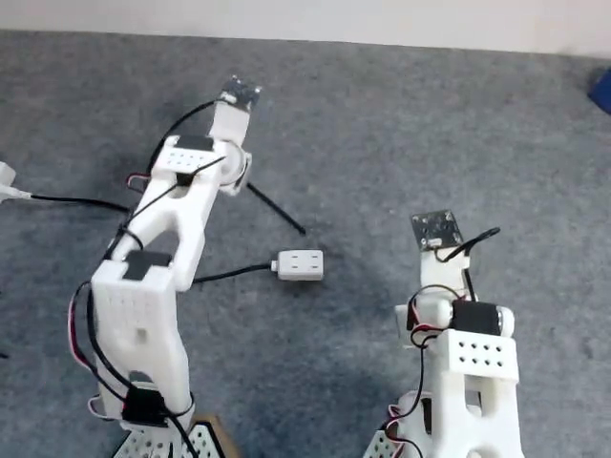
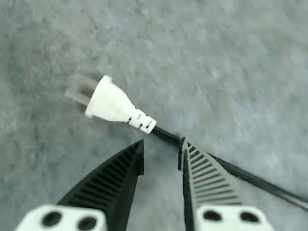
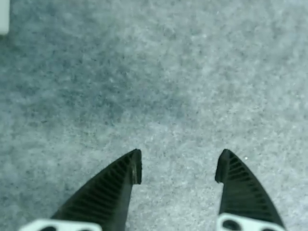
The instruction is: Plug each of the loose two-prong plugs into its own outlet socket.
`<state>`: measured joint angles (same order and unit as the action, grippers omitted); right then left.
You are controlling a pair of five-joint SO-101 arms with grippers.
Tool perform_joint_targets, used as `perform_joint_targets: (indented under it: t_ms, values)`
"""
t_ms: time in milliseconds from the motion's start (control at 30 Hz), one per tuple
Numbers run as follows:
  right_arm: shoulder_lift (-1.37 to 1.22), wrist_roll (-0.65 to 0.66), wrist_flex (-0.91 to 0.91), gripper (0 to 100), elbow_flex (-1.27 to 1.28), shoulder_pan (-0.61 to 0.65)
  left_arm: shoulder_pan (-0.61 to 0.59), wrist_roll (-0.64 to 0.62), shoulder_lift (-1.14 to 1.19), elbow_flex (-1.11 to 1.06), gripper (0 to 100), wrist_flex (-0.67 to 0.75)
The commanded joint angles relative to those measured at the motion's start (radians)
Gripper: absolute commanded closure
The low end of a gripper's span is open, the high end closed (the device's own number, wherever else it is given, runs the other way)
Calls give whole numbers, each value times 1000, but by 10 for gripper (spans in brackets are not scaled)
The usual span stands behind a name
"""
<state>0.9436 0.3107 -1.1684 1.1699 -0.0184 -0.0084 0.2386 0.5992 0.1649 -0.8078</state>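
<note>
A white two-prong plug (image 2: 113,103) lies flat on the grey carpet, and its black cable (image 2: 231,168) trails off past one fingertip. My left gripper (image 2: 162,150) hovers open just behind the plug's cable end and holds nothing. In the high view the same cable (image 1: 277,210) comes out from under the left arm (image 1: 181,205). A white outlet block (image 1: 299,265) lies mid-carpet between the arms. A second white plug (image 1: 6,183) sits at the far left edge. My right gripper (image 3: 179,161) stands open over bare carpet, to the right of the outlet block.
Grey carpet (image 1: 401,134) covers the whole work area. A black lead (image 1: 234,273) runs from the outlet block under the left arm. A white corner (image 3: 4,17) shows at the edge of the right wrist view. A blue object (image 1: 601,91) sits at the far right edge.
</note>
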Motion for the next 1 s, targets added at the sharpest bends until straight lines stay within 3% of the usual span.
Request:
perform_joint_targets:
  t_ms: [0,167,367,533,767,967]
  values:
    - [19,6,12,749,-2,4,-42,-18,114,236,864,12]
    - [21,8,12,749,-2,4,-53,-20,234,453,867,-81]
    - [21,8,12,749,-2,4,-59,-133,341,704,867,-212]
    - [21,8,12,749,-2,4,-54,-339,423,874,850,-319]
    - [22,8,13,749,-2,4,5,-681,524,1029,698,-456]
    - [22,8,13,749,-2,4,61,-721,567,1116,736,-506]
